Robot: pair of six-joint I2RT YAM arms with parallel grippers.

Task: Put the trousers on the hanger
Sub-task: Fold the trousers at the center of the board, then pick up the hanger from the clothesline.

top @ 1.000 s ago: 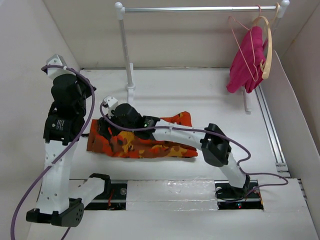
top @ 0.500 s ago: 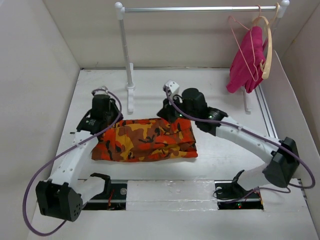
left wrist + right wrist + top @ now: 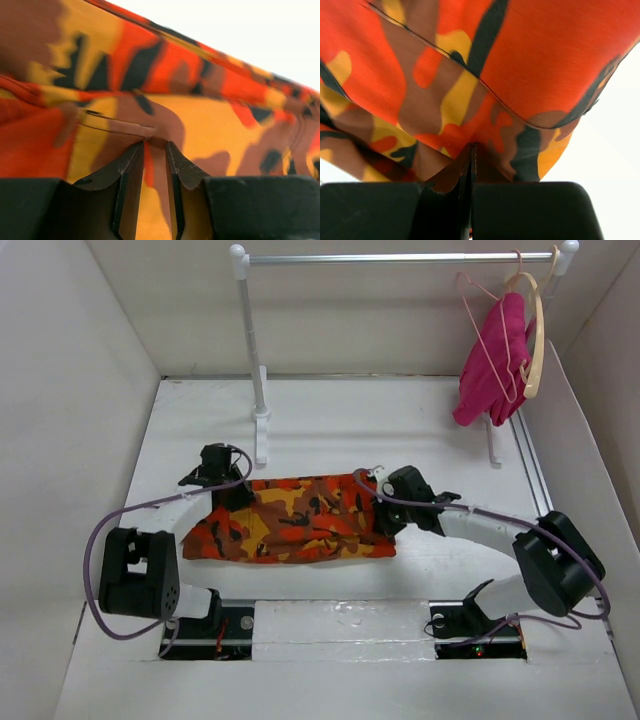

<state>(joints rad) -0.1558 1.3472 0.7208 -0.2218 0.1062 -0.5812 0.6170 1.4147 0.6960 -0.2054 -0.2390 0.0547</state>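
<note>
Camouflage trousers [image 3: 300, 522] lie in front of the clothes rail [image 3: 400, 257], left gripper [image 3: 228, 496] partly open at one end and right gripper [image 3: 381, 517] clamped on the other; the hanger [image 3: 487, 340] hangs at the rail's right end

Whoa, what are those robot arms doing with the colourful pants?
Two robot arms are grabbing the long orange, red, yellow and brown camouflage cloth trousers, which lie on the white table. The left gripper is partly open at one end of the cloth, and the right gripper pinches it at the other. The thin pink wire hanger hangs on the metal rail at the far right, not yet touched.
</note>
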